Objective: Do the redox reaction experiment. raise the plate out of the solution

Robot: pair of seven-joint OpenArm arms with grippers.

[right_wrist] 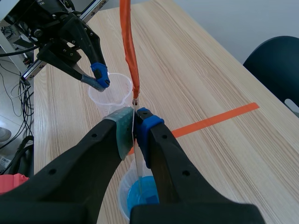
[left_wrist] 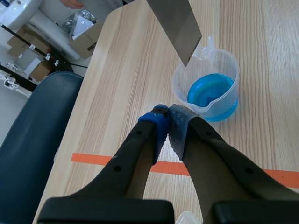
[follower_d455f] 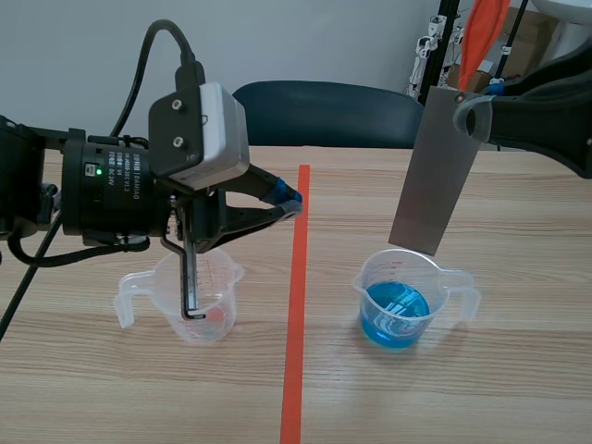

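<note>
A grey metal plate (follower_d455f: 435,176) hangs upright, my right gripper (follower_d455f: 460,104) shut on its top end. Its lower edge is level with the rim of a clear beaker (follower_d455f: 403,298) of blue solution and clear of the liquid. In the right wrist view the plate (right_wrist: 139,164) shows edge-on between the pads, with the blue beaker (right_wrist: 135,198) below. An orange ribbon (right_wrist: 129,46) rises from the plate's top. My left gripper (follower_d455f: 292,203) is shut on nothing, hovering left of the blue beaker; in its own view the gripper (left_wrist: 168,122) points toward the plate (left_wrist: 175,23) and beaker (left_wrist: 212,88).
An empty clear beaker (follower_d455f: 185,305) stands under the left wrist. An orange tape line (follower_d455f: 296,314) runs down the table between the two beakers. A dark blue chair (follower_d455f: 324,113) stands behind the table's far edge, with boxes (left_wrist: 28,51) and stands beyond.
</note>
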